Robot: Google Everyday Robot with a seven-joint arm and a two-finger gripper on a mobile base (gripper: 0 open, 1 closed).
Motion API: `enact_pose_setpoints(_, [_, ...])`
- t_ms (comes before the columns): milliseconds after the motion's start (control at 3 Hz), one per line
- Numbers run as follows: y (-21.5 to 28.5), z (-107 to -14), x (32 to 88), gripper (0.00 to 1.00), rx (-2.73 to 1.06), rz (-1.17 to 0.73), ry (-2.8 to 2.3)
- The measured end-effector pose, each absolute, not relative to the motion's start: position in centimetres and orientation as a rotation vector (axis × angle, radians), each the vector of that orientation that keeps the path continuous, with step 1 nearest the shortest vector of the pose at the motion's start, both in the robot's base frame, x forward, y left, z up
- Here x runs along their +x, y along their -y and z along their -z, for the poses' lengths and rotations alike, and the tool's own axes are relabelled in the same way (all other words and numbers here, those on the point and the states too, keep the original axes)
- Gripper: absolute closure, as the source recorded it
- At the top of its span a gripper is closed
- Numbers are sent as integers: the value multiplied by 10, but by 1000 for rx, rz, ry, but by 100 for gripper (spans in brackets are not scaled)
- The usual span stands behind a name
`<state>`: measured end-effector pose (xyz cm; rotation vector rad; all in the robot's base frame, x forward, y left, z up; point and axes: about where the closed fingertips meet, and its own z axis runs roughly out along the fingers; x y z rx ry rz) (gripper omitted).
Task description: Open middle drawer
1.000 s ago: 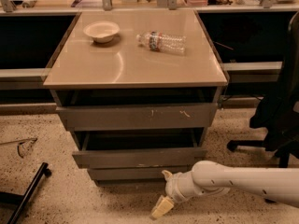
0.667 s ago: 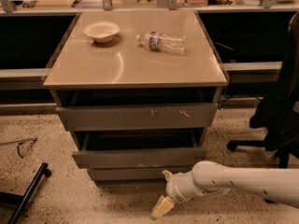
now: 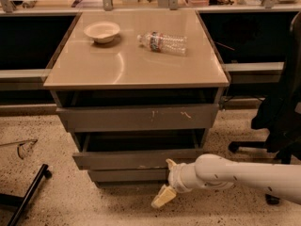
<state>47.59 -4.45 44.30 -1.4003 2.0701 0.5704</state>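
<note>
The grey cabinet has three drawer fronts. The middle drawer (image 3: 127,159) has a plain grey front and juts out a little past the narrow bottom front (image 3: 127,175), with a dark gap above it. The taller top front (image 3: 136,117) carries pale scratch marks. My gripper (image 3: 166,180), on a white arm coming in from the right, is low at the right end of the middle drawer front. It is open: one cream finger (image 3: 170,164) touches or nearly touches the front's lower edge, and the other (image 3: 162,197) points down toward the floor.
A white bowl (image 3: 102,31) and a plastic bottle (image 3: 162,42) lying on its side rest on the beige cabinet top (image 3: 117,65). A black office chair (image 3: 282,112) stands to the right. A black bar (image 3: 26,197) lies on the speckled floor at the left.
My gripper and arm have risen a little, bringing the upper finger up to the middle drawer front. The drawers have not moved.
</note>
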Motion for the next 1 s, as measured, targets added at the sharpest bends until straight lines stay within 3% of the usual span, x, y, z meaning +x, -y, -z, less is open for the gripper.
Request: enact_pose_setpoints(1000, [49,-443,543,0,-1403,-422,-2050])
